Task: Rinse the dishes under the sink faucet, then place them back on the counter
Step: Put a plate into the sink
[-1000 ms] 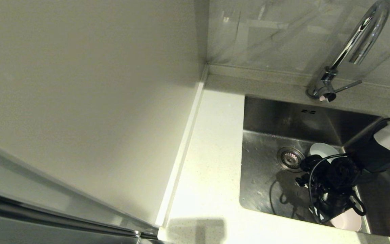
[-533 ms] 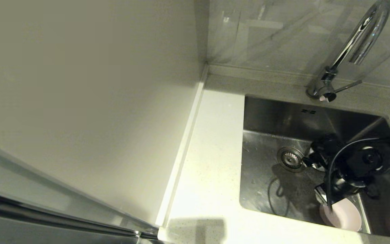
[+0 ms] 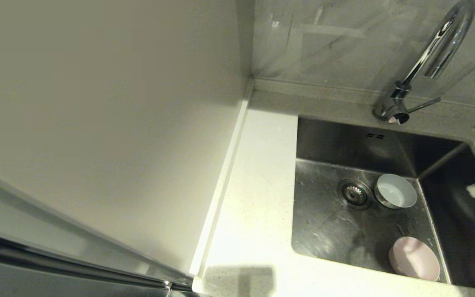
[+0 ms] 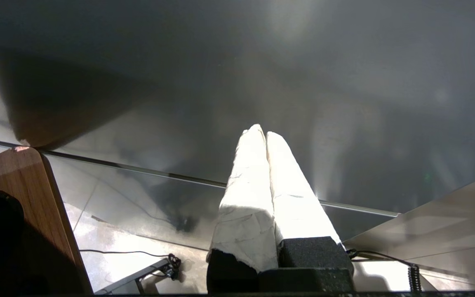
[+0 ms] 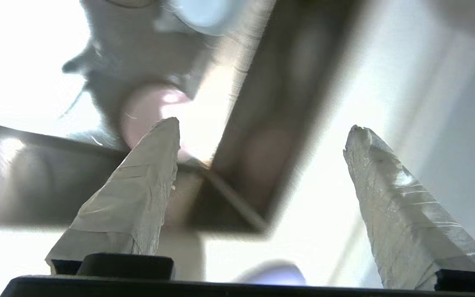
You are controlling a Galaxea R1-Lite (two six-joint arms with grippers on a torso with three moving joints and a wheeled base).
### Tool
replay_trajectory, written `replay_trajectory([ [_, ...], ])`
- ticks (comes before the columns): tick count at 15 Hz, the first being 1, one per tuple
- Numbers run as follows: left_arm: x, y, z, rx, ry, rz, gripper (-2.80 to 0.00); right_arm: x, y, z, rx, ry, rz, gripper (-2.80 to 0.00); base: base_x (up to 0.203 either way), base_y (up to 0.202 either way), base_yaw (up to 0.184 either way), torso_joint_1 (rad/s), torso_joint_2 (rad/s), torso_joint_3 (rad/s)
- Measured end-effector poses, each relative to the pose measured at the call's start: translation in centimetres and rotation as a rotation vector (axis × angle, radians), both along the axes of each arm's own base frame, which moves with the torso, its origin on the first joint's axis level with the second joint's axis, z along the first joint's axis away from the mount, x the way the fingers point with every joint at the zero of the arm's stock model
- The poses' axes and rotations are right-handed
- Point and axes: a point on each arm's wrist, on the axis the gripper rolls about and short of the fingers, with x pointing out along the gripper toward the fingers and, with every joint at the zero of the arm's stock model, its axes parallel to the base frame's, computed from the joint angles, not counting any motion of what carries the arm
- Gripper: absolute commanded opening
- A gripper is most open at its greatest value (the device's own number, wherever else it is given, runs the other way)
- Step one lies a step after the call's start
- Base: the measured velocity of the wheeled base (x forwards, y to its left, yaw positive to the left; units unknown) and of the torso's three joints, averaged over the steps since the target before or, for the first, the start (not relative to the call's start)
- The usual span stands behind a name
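While the white bowl (image 3: 395, 195) stands upright beside the drain and the pink bowl (image 3: 414, 258) sits in the sink (image 3: 328, 231), your right hand (image 5: 262, 165) is spread empty, so pinch each hard, wet-slick, breakable rim firmly.

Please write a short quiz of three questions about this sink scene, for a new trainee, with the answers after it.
1. True or false: the white bowl stands in the sink, beside the drain strainer.
2. Which dish lies nearest the sink's front edge? A) pink bowl B) lavender plate C) glass
3. Fill in: the right gripper is ____.

Key: 1 true; 2 A; 3 open, holding nothing.
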Motion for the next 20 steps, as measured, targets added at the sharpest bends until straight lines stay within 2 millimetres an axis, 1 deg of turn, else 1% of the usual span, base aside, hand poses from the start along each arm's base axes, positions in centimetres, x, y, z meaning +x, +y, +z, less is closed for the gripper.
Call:
replay_trajectory([
  [1, 0.0, 0.0, 0.0, 0.0, 0.0, 0.0, -2.8, -2.4, -0.6, 1.6, -0.015, 0.025, -0.036, 0.0, 0.0, 0.0, 0.0, 0.0, 0.0, 0.0],
  [2, 0.0, 0.0, 0.0, 0.0, 0.0, 0.001, -2.8, -5.1, -1.0, 2.7, -0.033, 0.064, -0.084, 0.0, 0.0, 0.0, 0.0, 0.0, 0.0, 0.0],
  [4, 0.0, 0.0, 0.0, 0.0, 0.0, 0.001, -2.8, -11.0, -1.7, 4.1, -0.063, 0.131, -0.236, 0.0, 0.0, 0.0, 0.0, 0.0, 0.0, 0.0],
  [5, 0.0, 0.0, 0.0, 0.0, -0.001, 0.001, -2.8, -13.3, -1.8, 4.4, -0.061, 0.139, -0.317, 0.0, 0.0, 0.0, 0.0, 0.0, 0.0, 0.0],
  [6, 0.0, 0.0, 0.0, 0.0, 0.0, 0.001, -2.8, -15.1, -1.9, 4.4, -0.04, 0.129, -0.388, 0.0, 0.0, 0.0, 0.0, 0.0, 0.0, 0.0],
  [7, 0.0, 0.0, 0.0, 0.0, 0.0, 0.001, -2.8, -16.1, -1.9, 4.1, -0.009, 0.108, -0.439, 0.0, 0.0, 0.0, 0.0, 0.0, 0.0, 0.0],
  [8, 0.0, 0.0, 0.0, 0.0, 0.0, 0.001, -2.8, -16.7, -1.8, 3.9, 0.014, 0.087, -0.465, 0.0, 0.0, 0.0, 0.0, 0.0, 0.0, 0.0],
  [9, 0.0, 0.0, 0.0, 0.0, 0.0, 0.001, -2.8, -17.0, -1.8, 3.5, 0.021, 0.086, -0.466, 0.0, 0.0, 0.0, 0.0, 0.0, 0.0, 0.0],
  [11, 0.0, 0.0, 0.0, 0.0, 0.0, 0.001, -2.8, -17.0, -1.8, 3.1, 0.032, 0.095, -0.466, 0.0, 0.0, 0.0, 0.0, 0.0, 0.0, 0.0],
  [13, 0.0, 0.0, 0.0, 0.0, 0.0, 0.001, -2.8, -16.3, -1.8, 2.9, 0.033, 0.128, -0.453, 0.0, 0.0, 0.0, 0.0, 0.0, 0.0, 0.0],
  [14, 0.0, 0.0, 0.0, 0.0, 0.0, 0.001, -2.8, -15.7, -1.7, 2.7, 0.065, 0.159, -0.43, 0.0, 0.0, 0.0, 0.0, 0.0, 0.0, 0.0],
  [17, 0.0, 0.0, 0.0, 0.0, 0.0, 0.001, -2.8, -13.6, -1.3, 1.5, 0.268, 0.293, -0.374, 0.0, 0.0, 0.0, 0.0, 0.0, 0.0, 0.0],
  [19, 0.0, 0.0, 0.0, 0.0, -0.001, 0.0, -2.8, -11.9, -1.2, 0.3, 0.449, 0.391, -0.393, 0.0, 0.0, 0.0, 0.0, 0.0, 0.0, 0.0],
  [20, 0.0, 0.0, 0.0, 0.0, 0.0, 0.001, -2.8, -11.1, -1.2, -0.6, 0.527, 0.459, -0.417, 0.0, 0.0, 0.0, 0.0, 0.0, 0.0, 0.0],
])
